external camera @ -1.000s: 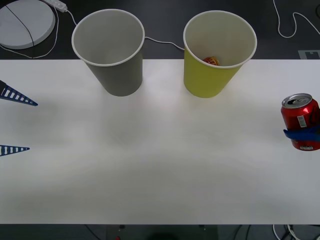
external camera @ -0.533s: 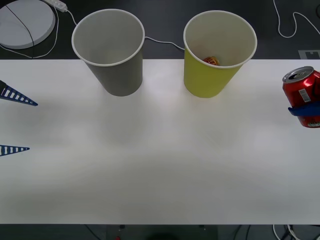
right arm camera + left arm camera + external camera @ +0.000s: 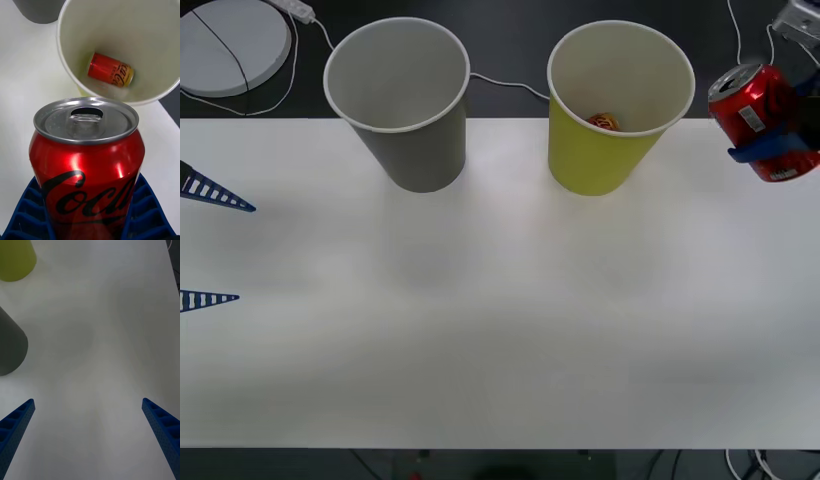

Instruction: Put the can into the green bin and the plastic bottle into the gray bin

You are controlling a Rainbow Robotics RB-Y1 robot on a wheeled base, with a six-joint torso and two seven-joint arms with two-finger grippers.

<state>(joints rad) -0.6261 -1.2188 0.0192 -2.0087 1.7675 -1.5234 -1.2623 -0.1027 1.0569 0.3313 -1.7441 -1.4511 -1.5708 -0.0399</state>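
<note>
Right gripper point(image 3: 772, 140): your working gripper, clamped on the can point(image 3: 763, 120), its blue ribbed fingers point(image 3: 22, 215) pressed against both sides of the can's lower body. You see it raised off the table point(image 3: 500, 320) at the far right edge of the front view, with the can tilted, silver top leaning toward the green bin point(image 3: 617, 110).

Can, wrist camera: point(image 3: 87, 165) red body, black script lettering, silver top with the pull tab and an open mouth hole.

Green bin, relative to that gripper: just beyond and beside the can top, its white rim point(image 3: 112, 99) near the can (whether rim and can touch, you cannot tell). Inside it, on the bottom, a small red-and-yellow can point(image 3: 110, 71) lies on its side.

Gray bin point(image 3: 402, 100): upright on the table, well apart from the right gripper, on the far side of the green bin from it.

Left gripper point(image 3: 90, 435): idle high over the table's left edge, fingers spread wide with nothing between them. From it, the gray bin's wall point(image 3: 11, 345) stands nearer and the green bin's base point(image 3: 17, 258) farther off.
</note>
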